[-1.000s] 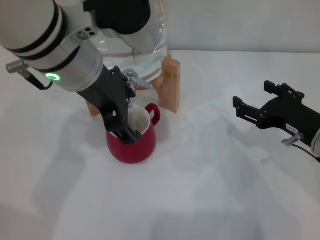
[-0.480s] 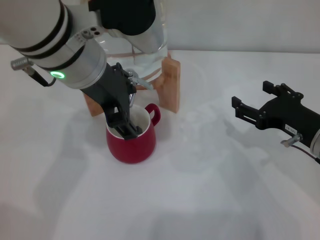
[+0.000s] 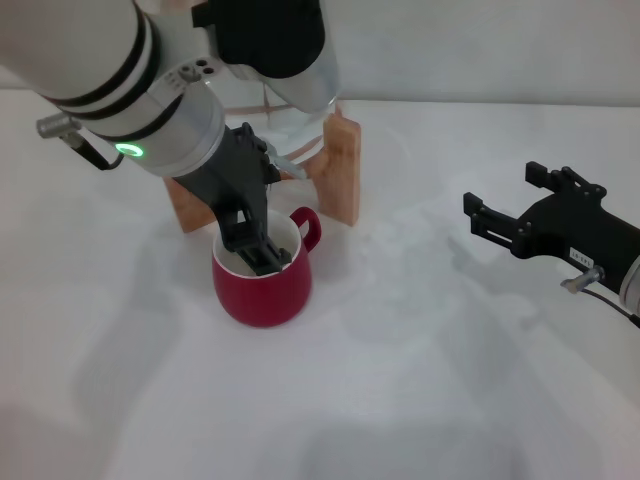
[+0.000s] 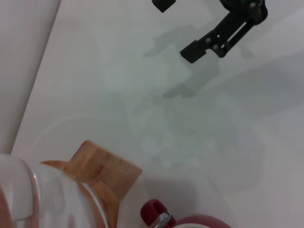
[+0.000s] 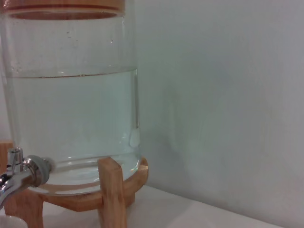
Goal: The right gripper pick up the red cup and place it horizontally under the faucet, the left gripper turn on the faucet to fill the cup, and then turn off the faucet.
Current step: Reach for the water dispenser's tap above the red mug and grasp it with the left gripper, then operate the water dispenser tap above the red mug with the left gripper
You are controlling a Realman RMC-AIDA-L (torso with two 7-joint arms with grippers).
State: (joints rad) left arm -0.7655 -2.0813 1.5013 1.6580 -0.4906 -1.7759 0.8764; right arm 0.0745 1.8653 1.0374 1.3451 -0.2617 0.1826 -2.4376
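White matte tabletop (image 3: 420, 400). Left gripper (image 3: 262, 250), black claw, hangs over the red cup's (image 3: 263, 290) cream mouth, just below the chrome faucet (image 3: 280, 160); its fingers are parted. Glossy squat cup stands upright, loop handle toward the wooden stand (image 3: 341, 165). Clear water jar (image 5: 71, 104) sits on the stand. Right gripper (image 3: 508, 208), fingers spread and empty, hangs well apart from the cup.

one red cup (image 3: 262, 285), one faucet (image 3: 285, 164), two grippers
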